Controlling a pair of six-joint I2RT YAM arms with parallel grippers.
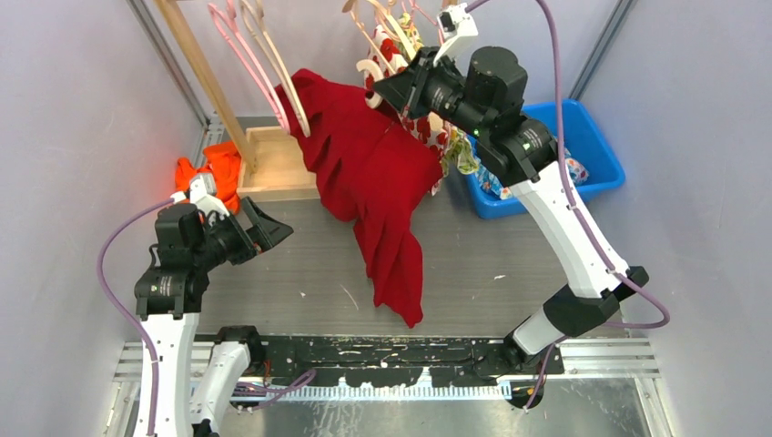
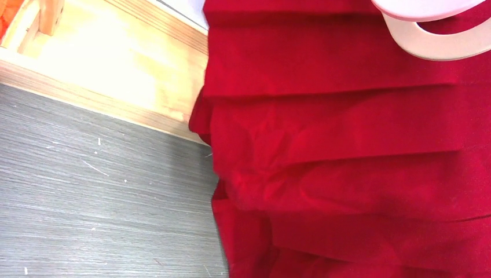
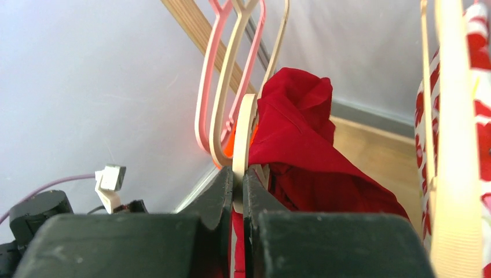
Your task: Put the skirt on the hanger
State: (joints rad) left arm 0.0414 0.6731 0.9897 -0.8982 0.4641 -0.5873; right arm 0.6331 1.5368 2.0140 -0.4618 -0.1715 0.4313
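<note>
**Top view.** The red skirt (image 1: 373, 173) runs from the rack at upper centre down over the table (image 1: 273, 300), with its hem hanging at lower centre. The right gripper (image 1: 380, 89), upper centre, pinches a cream hanger (image 1: 368, 64) at the skirt's upper edge. The left gripper (image 1: 271, 235), left of centre, has its jaws spread and holds nothing; it sits near the skirt's left edge. An orange cloth (image 1: 214, 168) and the wooden rack base (image 1: 273, 164) are at left, a blue bin (image 1: 592, 150) at right.

**Left wrist view.** The gripper's own fingers are not in frame. The pleated skirt (image 2: 347, 174) fills the right half. A curved piece of cream hanger (image 2: 440, 49) shows against it at upper right. Rack base (image 2: 104, 63) upper left, table (image 2: 87, 202) lower left.

**Right wrist view.** The jaws are pressed together on the thin edge of the hanger (image 3: 244, 133), centre frame. The skirt's top (image 3: 301, 145) is bunched against the hanger's right side; whether it passes over the bar cannot be told. Pink hangers (image 3: 205, 87) are behind, a floral garment (image 3: 480, 87) at the right edge.

**Judgement.** Partly done. The hanger is gripped and the skirt hangs from it, clear of the table. Left to do: hang the hanger with the skirt on the rack and let go.
</note>
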